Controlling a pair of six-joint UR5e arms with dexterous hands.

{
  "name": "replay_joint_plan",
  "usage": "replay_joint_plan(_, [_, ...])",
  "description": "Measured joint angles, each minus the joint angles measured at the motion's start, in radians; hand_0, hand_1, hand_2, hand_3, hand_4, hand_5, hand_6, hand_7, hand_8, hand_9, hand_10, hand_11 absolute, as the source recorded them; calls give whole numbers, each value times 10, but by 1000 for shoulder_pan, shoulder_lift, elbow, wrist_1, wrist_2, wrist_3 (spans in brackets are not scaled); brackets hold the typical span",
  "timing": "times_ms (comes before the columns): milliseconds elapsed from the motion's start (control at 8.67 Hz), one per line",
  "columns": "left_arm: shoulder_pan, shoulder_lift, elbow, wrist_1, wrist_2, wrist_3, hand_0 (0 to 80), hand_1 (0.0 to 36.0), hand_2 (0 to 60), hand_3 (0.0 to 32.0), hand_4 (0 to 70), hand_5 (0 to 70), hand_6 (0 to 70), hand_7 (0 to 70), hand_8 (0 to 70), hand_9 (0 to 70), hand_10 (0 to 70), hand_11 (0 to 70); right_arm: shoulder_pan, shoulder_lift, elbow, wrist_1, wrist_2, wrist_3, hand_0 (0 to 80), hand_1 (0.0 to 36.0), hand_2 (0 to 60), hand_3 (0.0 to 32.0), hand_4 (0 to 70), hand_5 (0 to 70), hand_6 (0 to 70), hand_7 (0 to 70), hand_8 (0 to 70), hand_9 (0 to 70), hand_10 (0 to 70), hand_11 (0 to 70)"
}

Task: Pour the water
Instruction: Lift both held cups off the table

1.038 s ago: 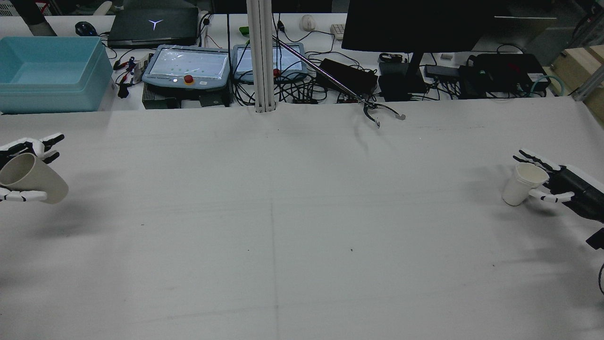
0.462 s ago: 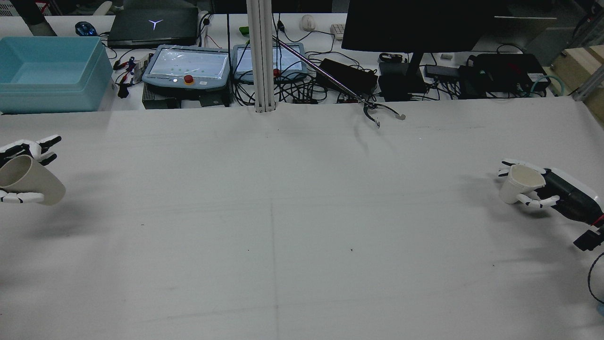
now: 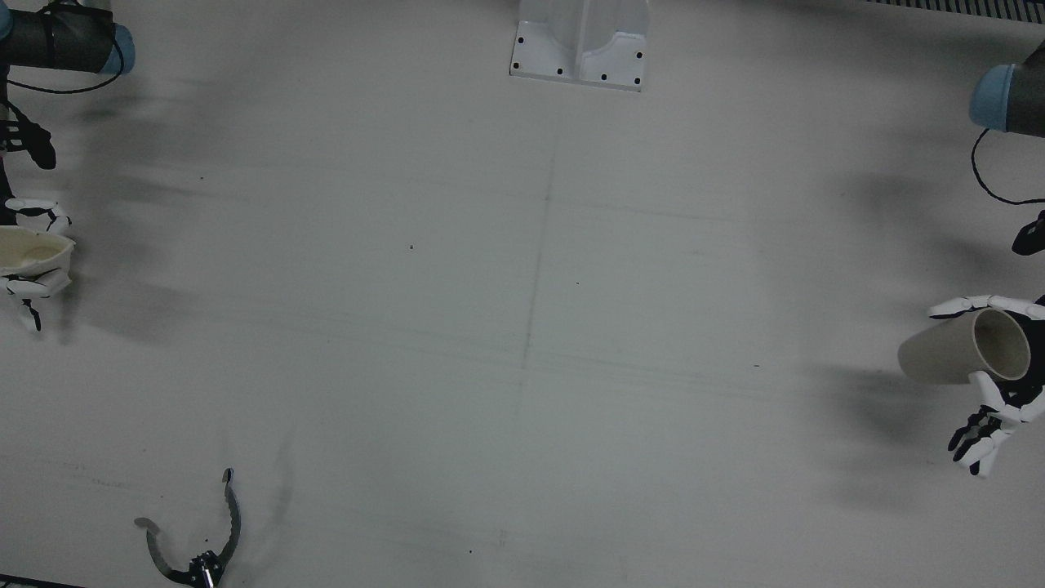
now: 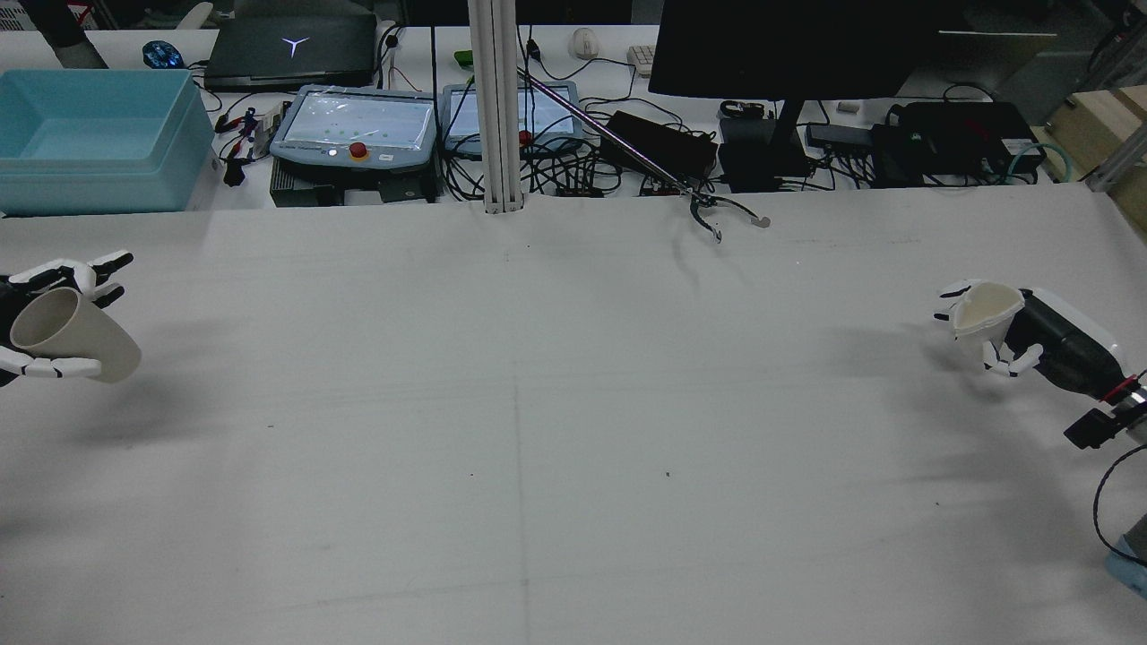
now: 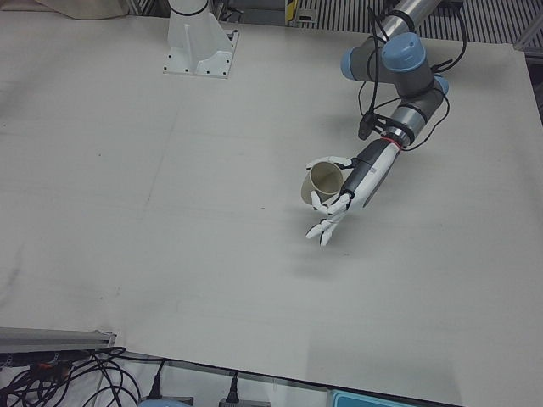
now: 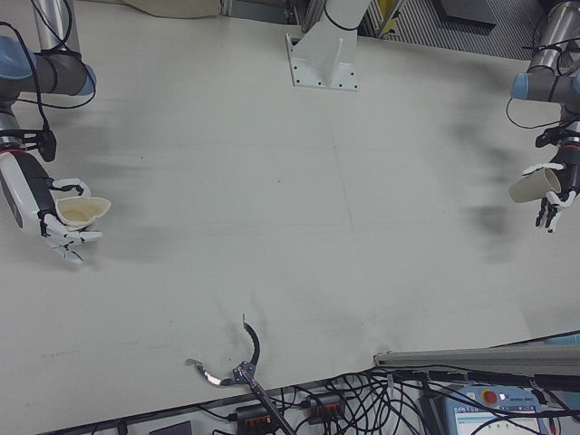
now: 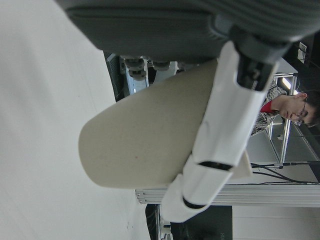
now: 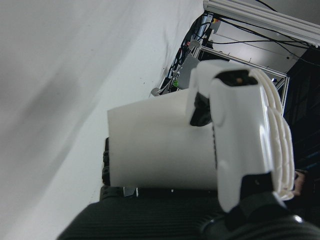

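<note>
Paper cups, we count two: left hand fingers wrap the beige cup; right hand fingers squeeze the white cup

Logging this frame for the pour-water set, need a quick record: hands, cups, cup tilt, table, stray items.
left hand: shut on beige cup, held off the table
beige cup tilt: roughly upright, mouth up
right hand: shut on white cup, rim squashed
white cup tilt: roughly upright
cup spacing: far apart, at opposite table edges
table: white, bare in the middle
stray item: grabber tool at the far edge
water: none visible
</note>
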Motion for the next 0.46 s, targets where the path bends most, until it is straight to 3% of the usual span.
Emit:
replay_joint_plan(115, [13,-53,0,41,2,3,800,360,600,0,237,700,110,97,14,5,33,96,18,10,72,-70,10,-4,800,360,600,0,198,269,603,700,590,700,107,200])
replay_joint_plan(346, [85,-228,9,182,2,5,800,360,600,0,227,700,112,96,14,5,33,96,103,95,208,-243,7,-22,800,360,600,0,246,270,618,700,562,700,93,182])
replay_joint_plan(462, [132,-333,27,255,-1,8,800,360,600,0,230,700,113,96,14,5,32,94,144,147,294,-347,4,-39,800,360,600,0,322,274,665,700,555,700,87,173])
